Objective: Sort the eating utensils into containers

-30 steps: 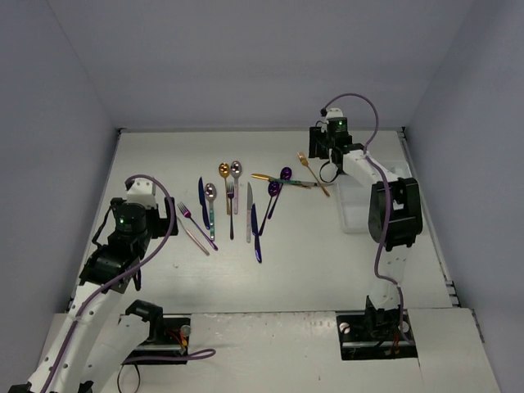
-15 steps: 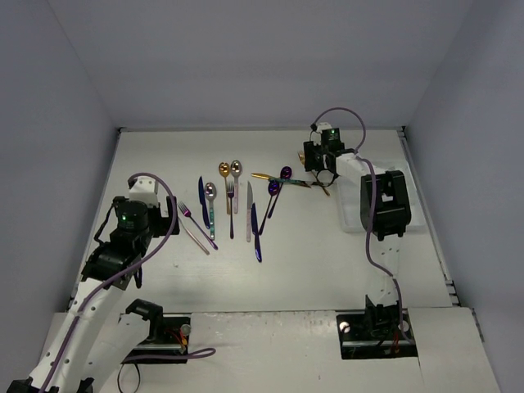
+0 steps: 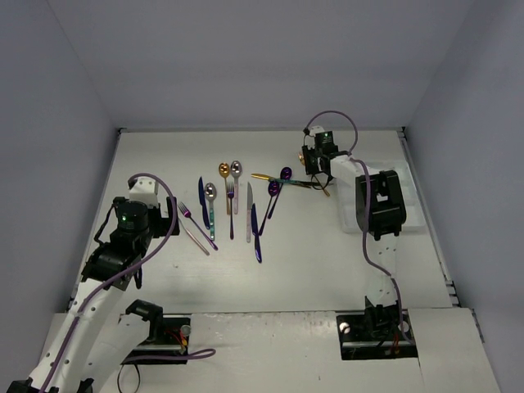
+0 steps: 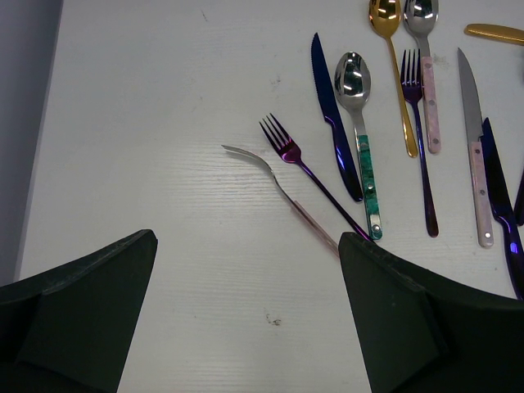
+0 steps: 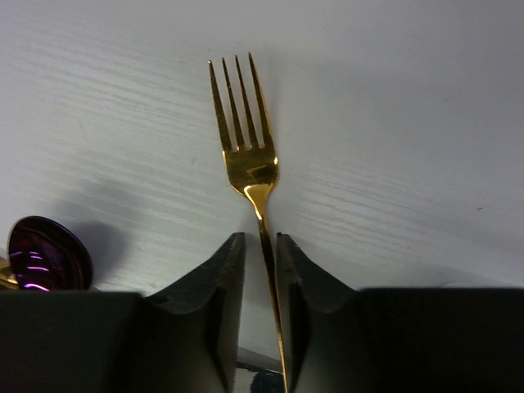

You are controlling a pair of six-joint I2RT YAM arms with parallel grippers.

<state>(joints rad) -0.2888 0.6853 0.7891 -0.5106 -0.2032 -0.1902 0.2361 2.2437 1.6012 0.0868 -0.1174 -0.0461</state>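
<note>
A gold fork (image 5: 246,164) lies flat on the white table, and its handle runs between the fingers of my right gripper (image 5: 260,237). The jaws stand a narrow gap apart on either side of the handle. From above, that gripper (image 3: 313,170) is low over the fork (image 3: 324,189), just left of the white tray (image 3: 350,219). My left gripper (image 4: 246,237) is open and empty, hovering over bare table near a purple fork (image 4: 282,147) and a silver fork (image 4: 254,164). More utensils lie in a loose row (image 3: 232,205) mid-table.
A purple spoon (image 5: 41,254) lies close to the right gripper's left finger. A blue knife (image 4: 332,123), a teal-handled spoon (image 4: 354,82) and a pink-handled knife (image 4: 473,131) lie ahead of the left gripper. My right arm hides most of the tray. Walls enclose the table.
My right gripper has moved left and down from beside the tray onto the gold fork, and its jaws have narrowed around the handle. The left arm has not moved.
</note>
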